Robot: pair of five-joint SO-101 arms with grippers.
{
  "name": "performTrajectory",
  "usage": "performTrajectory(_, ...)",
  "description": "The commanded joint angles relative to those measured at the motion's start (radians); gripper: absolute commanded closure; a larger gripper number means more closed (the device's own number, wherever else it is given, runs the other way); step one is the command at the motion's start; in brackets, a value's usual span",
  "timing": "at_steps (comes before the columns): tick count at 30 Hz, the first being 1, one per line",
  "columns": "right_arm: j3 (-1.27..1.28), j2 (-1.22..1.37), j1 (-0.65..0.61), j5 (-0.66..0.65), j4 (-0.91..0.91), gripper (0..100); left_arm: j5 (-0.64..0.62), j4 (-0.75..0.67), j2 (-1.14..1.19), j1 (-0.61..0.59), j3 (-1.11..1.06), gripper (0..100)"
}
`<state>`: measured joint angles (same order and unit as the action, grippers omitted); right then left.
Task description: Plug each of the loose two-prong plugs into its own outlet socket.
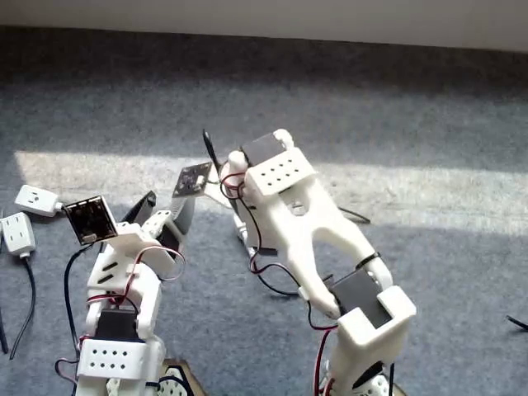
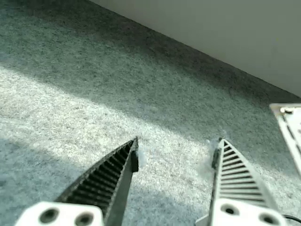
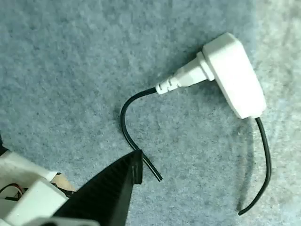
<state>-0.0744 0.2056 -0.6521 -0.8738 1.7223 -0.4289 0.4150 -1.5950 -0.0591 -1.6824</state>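
Observation:
A white two-prong plug [image 3: 186,77] sits pushed into a white outlet block [image 3: 235,77] lying on the carpet. A short black cord [image 3: 128,125] runs from the plug and ends near my right gripper [image 3: 134,172], which hangs just above the carpet beside that cord. A second black cord [image 3: 265,160] leaves the block's other end. My left gripper [image 2: 178,150] is open over bare carpet with nothing between its fingers. In the high view the left gripper [image 1: 165,216] hangs beside the right arm [image 1: 280,177].
Two more white outlet blocks [image 1: 37,200] [image 1: 18,233] lie at the far left of the carpet, the nearer one with a black cord [image 1: 29,297] trailing toward the front. A black cable [image 1: 209,150] loops up by the right arm's wrist. A pale wall [image 1: 330,16] borders the back.

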Motion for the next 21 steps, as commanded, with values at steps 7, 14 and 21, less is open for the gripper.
performTrajectory(7,0.002,0.051,-0.016,-0.037,-0.105,38.2,0.009,0.003,-0.012,0.016,0.001,74)
performTrajectory(14,0.002,0.122,-0.036,-0.037,-0.159,38.2,0.009,0.002,-0.012,0.016,0.001,74)
performTrajectory(21,-0.088,0.226,-0.065,0.048,-0.202,45.7,0.009,0.002,-0.012,0.016,0.001,74)
